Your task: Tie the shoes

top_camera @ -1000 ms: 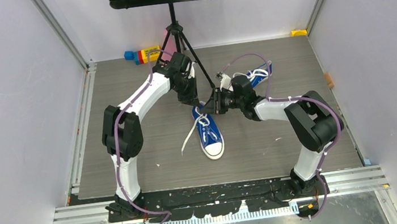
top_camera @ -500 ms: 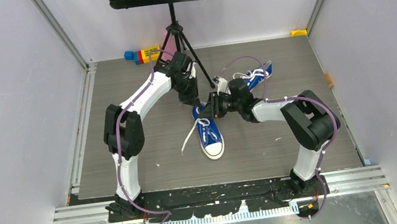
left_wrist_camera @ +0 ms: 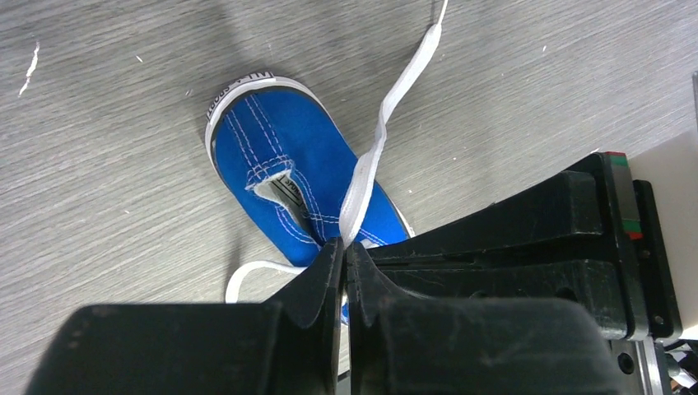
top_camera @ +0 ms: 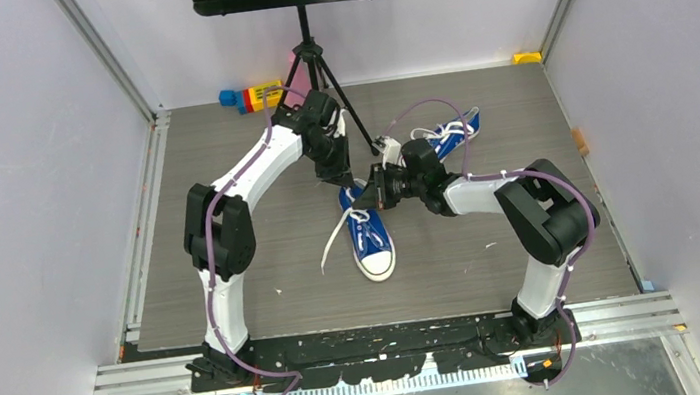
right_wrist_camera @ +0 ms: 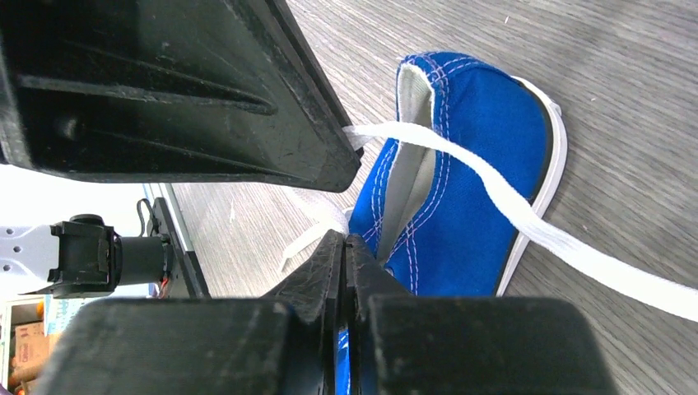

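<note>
On the grey table [top_camera: 236, 282], the near shoe [top_camera: 372, 245] lies between the two arms with its toe toward their bases. The second shoe [top_camera: 449, 132] sits well beyond its heel, to the right. The right arm reaches in over that heel, so the right hand [top_camera: 380, 190] now hangs just beside the left hand [top_camera: 344, 180]. The right hand's fingers have just come together and stand pressed tight above the heel collar. They may have caught a strand, as the wrist view shows a white lace running into their tips. The left hand has stayed put, pinching one white lace [left_wrist_camera: 387, 107], whose free length runs out past the heel. The other lace end [top_camera: 334, 243] trails on the table left of the near shoe. By my reading, no knot exists yet, and the right hand's closing looks like a bid to take or cross the held lace.
</note>
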